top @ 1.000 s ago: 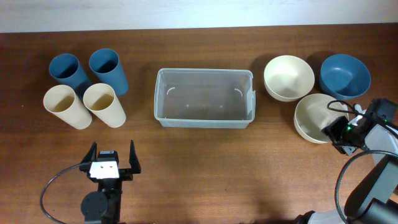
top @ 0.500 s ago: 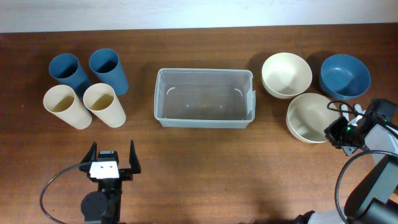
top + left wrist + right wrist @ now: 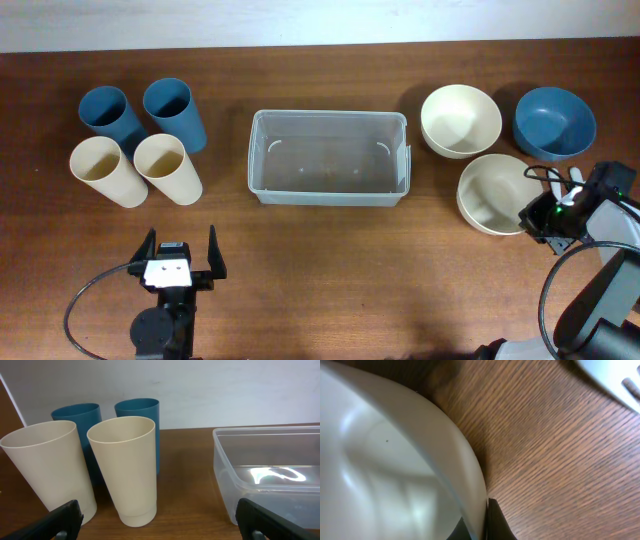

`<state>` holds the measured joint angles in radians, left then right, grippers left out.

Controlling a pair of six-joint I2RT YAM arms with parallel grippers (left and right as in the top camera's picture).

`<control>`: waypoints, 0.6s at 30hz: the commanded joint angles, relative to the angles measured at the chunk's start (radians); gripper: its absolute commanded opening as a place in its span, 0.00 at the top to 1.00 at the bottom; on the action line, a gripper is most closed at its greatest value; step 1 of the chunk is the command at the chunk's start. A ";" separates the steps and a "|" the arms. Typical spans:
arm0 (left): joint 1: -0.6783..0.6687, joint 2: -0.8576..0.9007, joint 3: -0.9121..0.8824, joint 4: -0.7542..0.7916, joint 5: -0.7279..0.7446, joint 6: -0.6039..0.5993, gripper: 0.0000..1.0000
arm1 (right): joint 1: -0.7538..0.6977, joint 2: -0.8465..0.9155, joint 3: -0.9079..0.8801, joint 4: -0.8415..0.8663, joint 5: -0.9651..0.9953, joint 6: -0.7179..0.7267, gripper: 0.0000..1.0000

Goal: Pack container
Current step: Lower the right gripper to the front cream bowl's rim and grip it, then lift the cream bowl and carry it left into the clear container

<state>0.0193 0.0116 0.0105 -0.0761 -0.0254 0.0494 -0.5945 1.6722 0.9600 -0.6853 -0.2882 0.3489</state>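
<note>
Cream bowl (image 3: 492,192) has slid left since your right gripper (image 3: 531,214) clamped its rim; the clear container (image 3: 327,115) sits mid-table, empty, so lift it across next. Your left gripper (image 3: 181,252) waits spread wide.

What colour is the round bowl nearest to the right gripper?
A plain cream round bowl, clearest in the overhead view.

Wooden table (image 3: 320,270): container (image 3: 327,197), four cups (image 3: 167,168), three bowls (image 3: 461,122)

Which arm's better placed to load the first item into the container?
Right. The right gripper is shut on the nearer cream bowl, right of the container. The left gripper is open, empty, short of the cups.
</note>
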 commanded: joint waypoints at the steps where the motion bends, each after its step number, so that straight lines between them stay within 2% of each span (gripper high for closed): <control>1: 0.003 -0.006 -0.002 -0.006 0.005 0.008 0.00 | 0.004 -0.054 0.013 -0.042 -0.039 0.004 0.97; 12: 0.003 -0.006 -0.002 -0.006 0.005 0.008 0.00 | 0.004 -0.270 0.100 -0.262 -0.046 -0.001 0.96; 18: 0.003 -0.006 -0.002 -0.006 0.005 0.008 0.00 | 0.005 -0.423 0.119 -0.306 -0.163 0.000 0.96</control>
<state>0.0193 0.0116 0.0105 -0.0765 -0.0254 0.0494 -0.5945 1.3231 1.0500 -0.9871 -0.3561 0.3511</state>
